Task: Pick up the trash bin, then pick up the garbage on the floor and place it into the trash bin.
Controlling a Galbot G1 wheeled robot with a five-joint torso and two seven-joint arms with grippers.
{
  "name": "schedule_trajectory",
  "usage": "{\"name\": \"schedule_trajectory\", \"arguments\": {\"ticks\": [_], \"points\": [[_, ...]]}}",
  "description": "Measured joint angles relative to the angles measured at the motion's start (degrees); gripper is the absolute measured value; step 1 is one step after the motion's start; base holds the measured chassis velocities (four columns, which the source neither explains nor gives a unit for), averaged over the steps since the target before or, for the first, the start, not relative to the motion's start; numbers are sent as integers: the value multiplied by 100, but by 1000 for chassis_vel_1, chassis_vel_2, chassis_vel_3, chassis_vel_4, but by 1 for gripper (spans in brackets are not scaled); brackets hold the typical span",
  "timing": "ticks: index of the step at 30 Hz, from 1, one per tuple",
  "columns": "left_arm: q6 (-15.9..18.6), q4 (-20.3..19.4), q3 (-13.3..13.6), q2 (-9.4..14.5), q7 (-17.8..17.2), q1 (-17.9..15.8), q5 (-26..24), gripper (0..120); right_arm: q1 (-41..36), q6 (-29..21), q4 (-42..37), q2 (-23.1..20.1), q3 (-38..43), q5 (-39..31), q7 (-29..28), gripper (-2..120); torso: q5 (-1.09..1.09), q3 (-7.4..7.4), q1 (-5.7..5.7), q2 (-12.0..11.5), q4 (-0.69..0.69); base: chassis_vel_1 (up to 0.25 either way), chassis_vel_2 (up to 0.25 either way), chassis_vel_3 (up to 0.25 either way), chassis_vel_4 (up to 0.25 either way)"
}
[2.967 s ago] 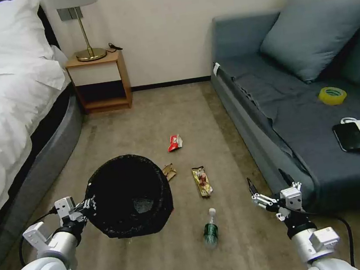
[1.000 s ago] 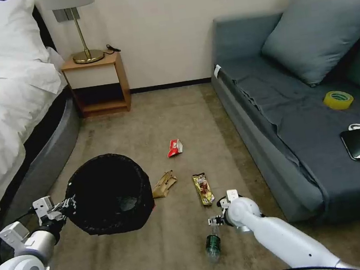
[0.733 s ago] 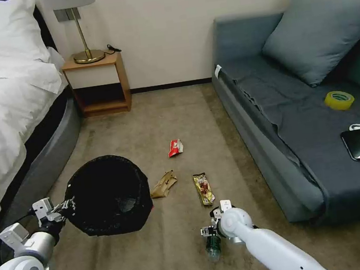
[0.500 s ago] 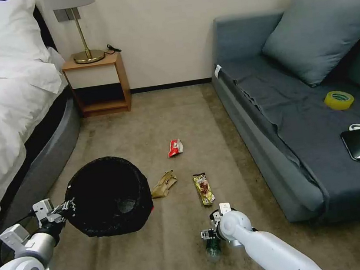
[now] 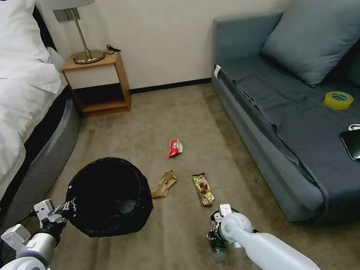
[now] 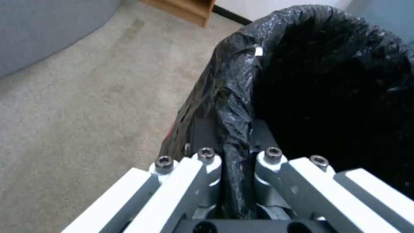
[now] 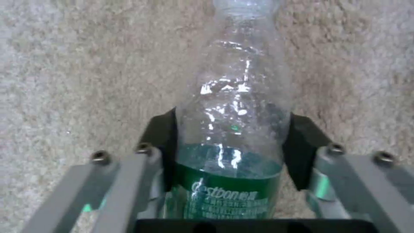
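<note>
Head view hides most of our right gripper behind its own wrist, low and centre. Its black pads are closing on the clear green-labelled plastic bottle lying on the carpet. Our left gripper pinches the black-bagged round trash bin's rim at lower left; its inside is too dark to read.

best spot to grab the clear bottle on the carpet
Across the round body, at the top edge of the green label, coming from above. The bottle lies on its side on the carpet, leaving both flanks free; the right gripper already straddles it there, jaws either side.
</note>
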State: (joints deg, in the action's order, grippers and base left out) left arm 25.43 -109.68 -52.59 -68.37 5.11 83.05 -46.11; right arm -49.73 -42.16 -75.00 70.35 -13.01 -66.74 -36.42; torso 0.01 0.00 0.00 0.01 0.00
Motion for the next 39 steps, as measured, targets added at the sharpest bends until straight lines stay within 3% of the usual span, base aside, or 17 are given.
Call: {"name": "schedule_trajectory", "arguments": {"ticks": [1,9,14,18,21,27,35,39], "points": [[0,-2,14,-2,0,-8,10,5,11,0,-40,-34,11,-1,5,37,0,0,0,0,1,0,0,0,0],[42,-1,117,-3,-25,-94,54,5,72,1,-324,-276,281,27,-9,23,0,0,0,0,0,0,0,0,0],[75,7,175,-3,-35,-133,80,5,170,1,-575,-427,565,74,-36,23,0,0,0,0,-1,0,0,0,0],[167,27,337,-15,-70,-194,93,5,519,17,-1142,-822,1023,68,-59,23,-1,0,0,0,1,0,0,0,0],[313,79,708,-76,-162,-332,77,5,890,679,-2154,-1228,1230,74,389,23,-1,0,0,0,0,0,0,0,0],[577,95,1175,-232,-266,-567,69,5,950,1438,-3276,-1379,1073,247,924,23,-2,0,0,0,0,0,0,0,0],[822,97,1496,-294,-290,-655,93,5,792,2228,-4448,-1505,480,705,1695,23,-1,0,0,-1,0,0,0,0,0],[885,101,1622,-284,-288,-654,63,5,827,2375,-4682,-1528,100,869,2030,23,-1,0,0,0,0,0,0,0,0]]}}
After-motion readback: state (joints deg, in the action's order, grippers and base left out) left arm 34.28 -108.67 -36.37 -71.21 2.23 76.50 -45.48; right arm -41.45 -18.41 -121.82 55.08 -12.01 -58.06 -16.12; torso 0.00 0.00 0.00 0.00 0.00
